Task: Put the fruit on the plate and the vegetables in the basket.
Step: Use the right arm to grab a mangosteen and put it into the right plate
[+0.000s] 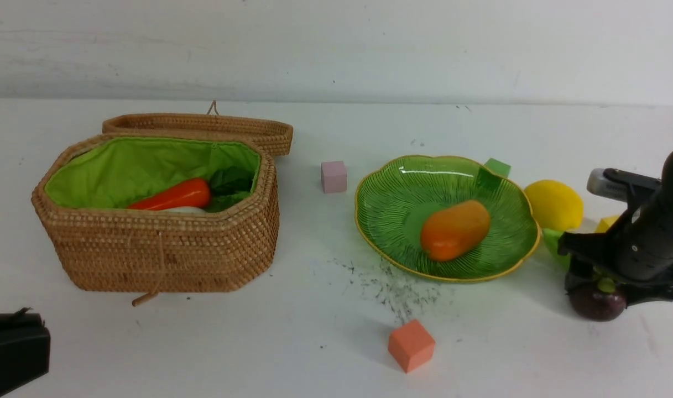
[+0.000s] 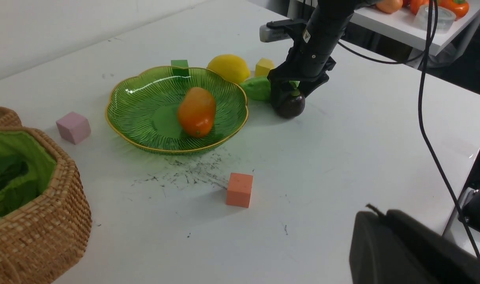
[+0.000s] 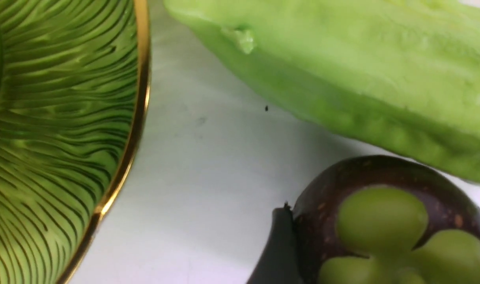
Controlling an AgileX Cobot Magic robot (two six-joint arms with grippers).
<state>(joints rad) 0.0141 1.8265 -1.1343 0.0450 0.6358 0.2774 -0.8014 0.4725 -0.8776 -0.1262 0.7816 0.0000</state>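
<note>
The glossy oval mango [image 1: 454,229] lies in the ribbed green plate [image 1: 391,193] with wavy gold rim; the open woven wicker basket [image 1: 159,260] at its 9 o'clock holds the carrot [image 1: 173,196] and white radish [image 1: 181,210]. The lemon [image 1: 554,204] sits at the plate's 2 o'clock, the bumpy gourd [image 3: 342,67] near the rim at 3, the dark mangosteen [image 1: 597,304] on the bench [image 1: 292,342] at 4, with open bench toward 6 but for an orange foam cube [image 1: 411,345]. The right hand [image 1: 599,296] points down, fingers [image 3: 275,252] astride the mangosteen, one touching it, grip impossible to tell; the closed left hand [image 1: 14,344] is held high at the basket's 7 o'clock
</note>
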